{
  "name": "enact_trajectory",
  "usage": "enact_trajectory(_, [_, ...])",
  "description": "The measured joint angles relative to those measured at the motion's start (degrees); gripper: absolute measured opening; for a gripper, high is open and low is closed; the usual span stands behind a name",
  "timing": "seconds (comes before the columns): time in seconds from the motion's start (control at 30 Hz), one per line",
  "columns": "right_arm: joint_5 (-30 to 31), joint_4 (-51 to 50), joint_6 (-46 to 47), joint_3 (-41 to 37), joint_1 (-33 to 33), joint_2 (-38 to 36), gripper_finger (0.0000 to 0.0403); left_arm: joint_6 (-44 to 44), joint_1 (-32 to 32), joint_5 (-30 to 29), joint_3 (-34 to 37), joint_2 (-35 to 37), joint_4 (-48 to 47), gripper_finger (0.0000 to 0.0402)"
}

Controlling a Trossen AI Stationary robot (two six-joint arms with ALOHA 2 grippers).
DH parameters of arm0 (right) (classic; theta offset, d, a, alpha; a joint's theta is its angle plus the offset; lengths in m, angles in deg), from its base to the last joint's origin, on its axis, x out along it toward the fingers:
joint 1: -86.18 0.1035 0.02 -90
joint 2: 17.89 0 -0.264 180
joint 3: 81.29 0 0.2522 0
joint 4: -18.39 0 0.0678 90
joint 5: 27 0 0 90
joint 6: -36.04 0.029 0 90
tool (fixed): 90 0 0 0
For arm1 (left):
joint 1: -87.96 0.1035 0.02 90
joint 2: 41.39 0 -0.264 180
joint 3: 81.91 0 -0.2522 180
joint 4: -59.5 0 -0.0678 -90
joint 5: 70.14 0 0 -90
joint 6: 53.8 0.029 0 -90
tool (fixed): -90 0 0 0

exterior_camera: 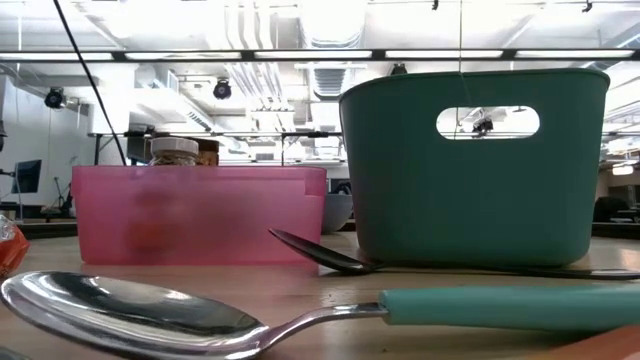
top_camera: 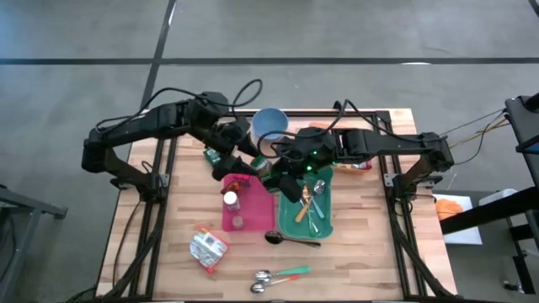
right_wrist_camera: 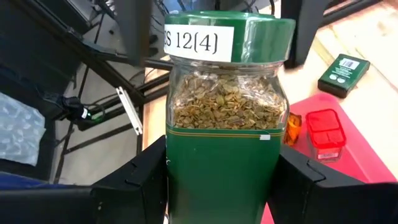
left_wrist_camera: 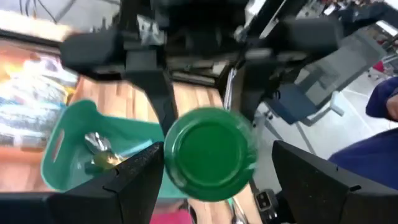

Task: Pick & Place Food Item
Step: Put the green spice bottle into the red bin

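Lower centre of the overhead frame: one teal-handled and one orange-handled spoon lie on the wooden table (top_camera: 370, 244), with a crumpled foil packet (top_camera: 207, 250) to their left. Above them, a dark spoon (top_camera: 290, 239) lies along the near edges of the pink bin (top_camera: 254, 209) and the green bin (top_camera: 325, 220); the pink bin holds a small spice jar (top_camera: 230, 200), the green bin holds cutlery (top_camera: 310, 202). At frame centre, above the gap between the two bins, the right gripper (right_wrist_camera: 217, 186) is clamped on the body of the green-lidded herb jar (right_wrist_camera: 227, 118), which is tipped well over between its fingers, clear of the table. The left gripper (left_wrist_camera: 214, 168) has its fingers spread on either side of the jar's green lid; whether they touch it cannot be told. Farther up the frame stands a blue bowl (top_camera: 269, 126), and a small dark green box (right_wrist_camera: 343, 71) lies on the table beside the pink bin.
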Motion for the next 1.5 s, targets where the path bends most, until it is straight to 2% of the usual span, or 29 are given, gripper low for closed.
enact_trajectory(0.3, [-0.18,1.76,-0.02,0.00,-0.03,0.32,0.0192,0.25,-0.09,1.29,0.01,-2.31,-1.63,0.0299])
enact_trajectory(0.43, [-2.33,2.61,-0.01,0.00,-0.07,1.28,0.0192,0.90,-0.11,2.31,0.09,-2.77,-1.50,0.0299])
enact_trajectory(0.73, [-2.75,2.68,-0.05,-0.02,0.03,1.20,0.0192,1.25,-0.04,8.92,0.09,-2.66,-1.36,0.0299])
enact_trajectory(1.07, [-4.24,2.84,0.24,0.00,0.02,3.02,0.0192,-2.17,-0.04,8.74,0.12,-2.68,-2.02,0.0298])
enact_trajectory(1.2, [-4.24,3.71,0.39,0.00,0.02,3.02,0.0192,-1.72,-0.04,8.58,0.11,-2.66,-2.32,0.0275])
enact_trajectory(1.4, [-4.17,3.84,1.49,-0.05,0.01,2.98,0.0192,-2.14,-0.04,7.29,0.11,-2.64,-2.99,0.0195])
enact_trajectory(1.5, [-4.18,3.85,1.76,-0.07,-0.07,2.98,0.0192,-2.14,-0.01,7.14,0.09,-2.64,-3.79,0.0189])
